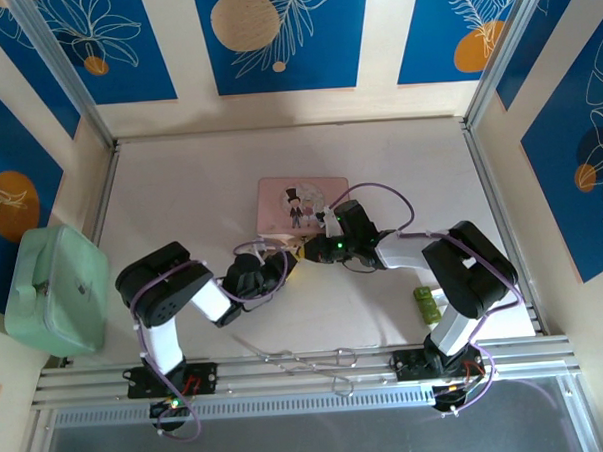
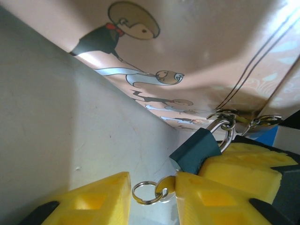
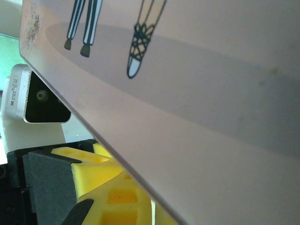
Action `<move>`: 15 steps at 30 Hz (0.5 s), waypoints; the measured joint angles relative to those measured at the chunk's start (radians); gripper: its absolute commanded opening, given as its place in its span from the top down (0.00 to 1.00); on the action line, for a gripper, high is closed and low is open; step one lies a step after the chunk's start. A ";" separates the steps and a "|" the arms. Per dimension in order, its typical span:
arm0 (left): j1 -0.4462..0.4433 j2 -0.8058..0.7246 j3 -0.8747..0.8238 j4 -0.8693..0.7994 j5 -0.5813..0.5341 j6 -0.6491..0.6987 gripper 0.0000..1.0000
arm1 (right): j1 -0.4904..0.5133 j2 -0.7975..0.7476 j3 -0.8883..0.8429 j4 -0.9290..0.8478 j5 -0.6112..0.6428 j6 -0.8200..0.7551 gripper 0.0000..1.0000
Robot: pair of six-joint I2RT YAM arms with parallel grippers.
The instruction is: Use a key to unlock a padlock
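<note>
The teal padlock (image 2: 196,149) hangs tilted at the front edge of the pink picture box (image 1: 302,199), with its thin shackle (image 2: 223,128) hooked through the box's latch ring. A yellow finger (image 2: 251,161) of my right gripper (image 1: 320,247) presses against the padlock body, and the box lid hides those jaws in the right wrist view. The key's round bow (image 2: 165,186) and its split ring (image 2: 145,192) sit just below the padlock; the blade is hidden. My left gripper (image 2: 152,199) stands open around the ring, and the bow touches its right finger (image 2: 211,197).
A mint-green case (image 1: 54,287) stands at the left wall. A small green object (image 1: 426,304) lies by the right arm. Long bent metal wires (image 1: 297,358) lie near the front rail. The two grippers meet nose to nose in front of the box.
</note>
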 measured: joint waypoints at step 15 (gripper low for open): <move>0.000 0.011 0.000 0.016 -0.029 -0.016 0.85 | 0.006 0.020 0.007 0.024 0.027 0.000 0.98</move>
